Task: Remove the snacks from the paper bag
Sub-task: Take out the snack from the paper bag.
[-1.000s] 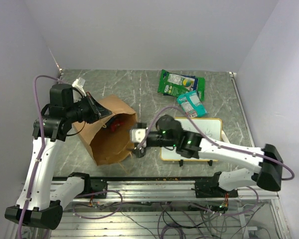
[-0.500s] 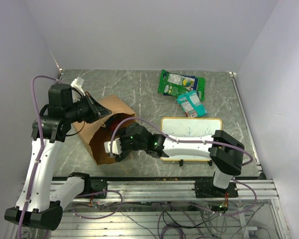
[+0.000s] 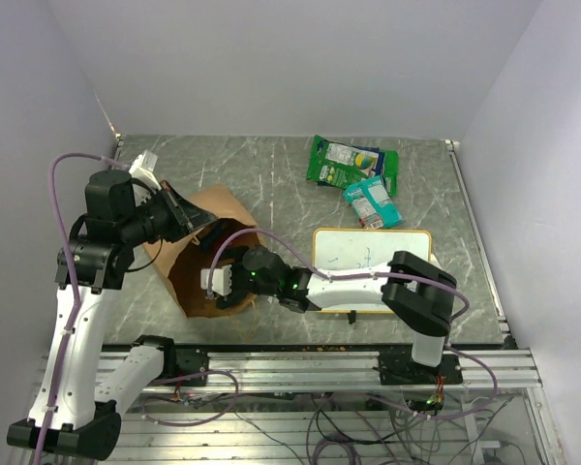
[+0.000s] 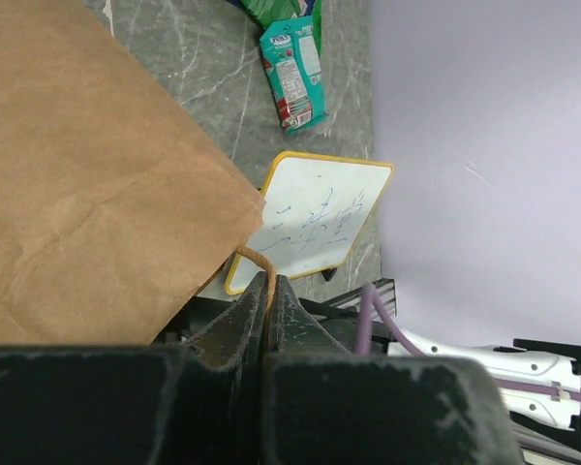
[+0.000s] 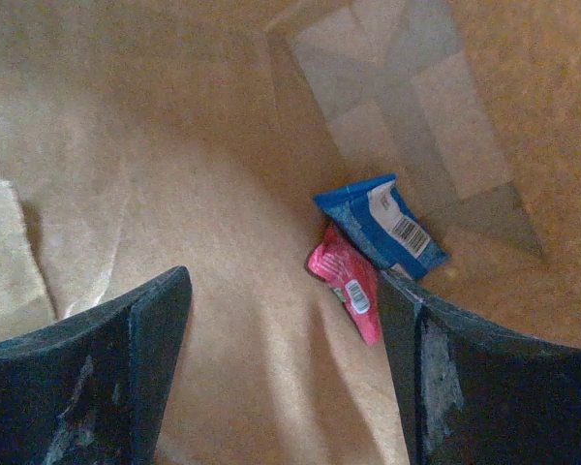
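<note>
1. While the right gripper [image 3: 216,281] sits inside the mouth of the paper bag [image 3: 228,208], close to the near edge of the table [image 3: 271,174], its jaws are spread wide with nothing between them. No packet is grasped yet.
2. The right wrist view shows two snacks lying on the bag's inner wall beyond the fingertips. A blue packet [image 5: 382,225] partly overlaps a pink-red packet [image 5: 347,281], and both lie closer to the right-hand finger. These are what is left to take out, as far as this view shows, since the fingers hide part of the interior.
3. At the bag's rim, the left gripper [image 4: 269,283] is clenched on the thin string handle [image 4: 255,258]. It appears to be holding the mouth up and open for the other arm.
4. Just past the bag, an orange-framed whiteboard [image 3: 373,254] lies flat on the table and has no part in the job.
5. At the far side, a green bag [image 3: 341,160] and a teal pouch [image 3: 373,201] lie just beside each other on the table, well apart from the paper bag. At least these two are already out, so I judge the task about half done.
</note>
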`<state>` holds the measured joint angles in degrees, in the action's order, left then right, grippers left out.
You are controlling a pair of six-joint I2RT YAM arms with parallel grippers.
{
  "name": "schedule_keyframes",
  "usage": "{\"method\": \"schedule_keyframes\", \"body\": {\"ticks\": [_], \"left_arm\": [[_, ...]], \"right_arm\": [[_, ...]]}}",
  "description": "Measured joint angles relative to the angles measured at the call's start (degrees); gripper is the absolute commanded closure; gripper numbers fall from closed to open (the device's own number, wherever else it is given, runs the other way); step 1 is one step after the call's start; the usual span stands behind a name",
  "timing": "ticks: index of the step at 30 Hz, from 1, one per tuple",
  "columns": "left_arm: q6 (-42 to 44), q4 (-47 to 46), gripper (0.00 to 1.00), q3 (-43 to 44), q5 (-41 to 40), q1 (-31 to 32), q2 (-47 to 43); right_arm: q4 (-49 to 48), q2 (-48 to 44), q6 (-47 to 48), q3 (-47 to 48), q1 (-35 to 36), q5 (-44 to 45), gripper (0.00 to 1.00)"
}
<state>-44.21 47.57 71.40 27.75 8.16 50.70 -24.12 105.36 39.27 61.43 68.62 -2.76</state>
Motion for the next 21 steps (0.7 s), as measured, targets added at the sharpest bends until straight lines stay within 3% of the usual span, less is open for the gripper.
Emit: {"method": "schedule_keyframes", "body": {"ticks": [6, 14, 21], "left_arm": [[0.3, 0.0, 0.93, 0.0, 0.4, 0.0, 0.1], [0.2, -2.2, 0.93, -0.9, 2.8, 0.0, 1.0], [0.5, -2.2, 0.93, -0.8, 3.0, 0.0, 1.5]], "right_arm": [[0.5, 6.1, 0.2, 3.7, -1.3, 2.3, 0.24], [2.6, 16.4, -1.4, 16.0, -3.3, 8.9, 0.36], [3.4, 22.1, -6.7, 21.1, -6.2, 13.8, 0.37]]}}
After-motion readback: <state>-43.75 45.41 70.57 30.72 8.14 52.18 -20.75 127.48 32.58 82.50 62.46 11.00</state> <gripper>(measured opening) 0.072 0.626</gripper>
